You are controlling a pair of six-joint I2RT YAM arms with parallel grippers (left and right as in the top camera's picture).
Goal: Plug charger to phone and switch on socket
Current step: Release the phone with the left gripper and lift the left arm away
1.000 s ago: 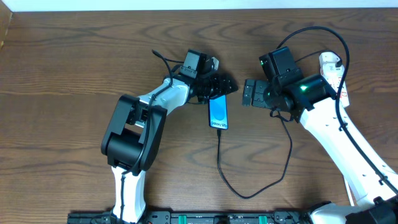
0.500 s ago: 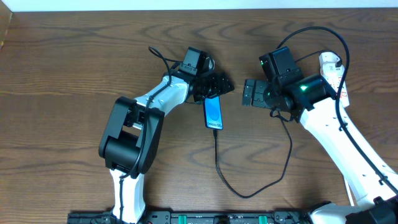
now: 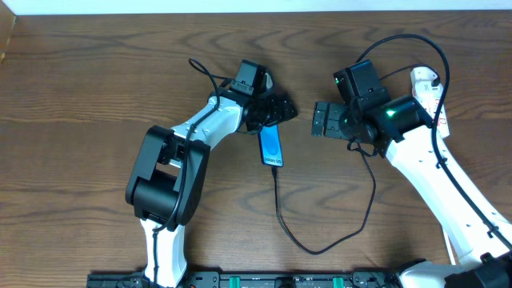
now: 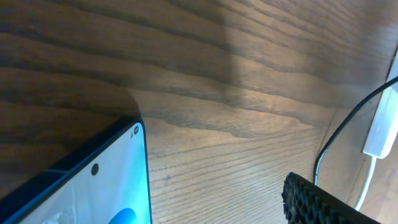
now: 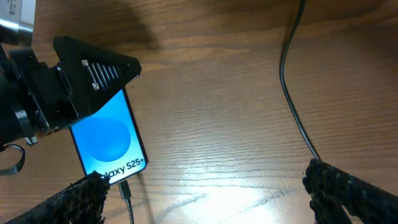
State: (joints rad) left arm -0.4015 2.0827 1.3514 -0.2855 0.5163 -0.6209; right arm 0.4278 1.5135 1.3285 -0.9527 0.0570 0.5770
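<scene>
The phone (image 3: 272, 146) lies on the wood table with its blue screen up; it also shows in the left wrist view (image 4: 81, 186) and the right wrist view (image 5: 109, 140). The charger cable (image 3: 284, 224) runs from the phone's lower end in a loop toward the right, and its plug tip (image 5: 123, 186) sits in the phone's bottom edge. My left gripper (image 3: 270, 112) is at the phone's top end, touching it. One finger (image 4: 323, 202) stands well apart from the phone's edge. My right gripper (image 3: 320, 120) is open and empty. The white socket (image 3: 426, 80) lies at the far right, partly behind my right arm.
A stretch of the charger cable (image 5: 292, 106) crosses the table ahead of my right gripper. A white plug with its cord (image 4: 376, 127) shows at the right edge of the left wrist view. The right arm's black cables arc above the socket.
My left gripper has shifted a little to the left, and the phone's top end has swung left with it. The cable followed. The right arm has not moved.
</scene>
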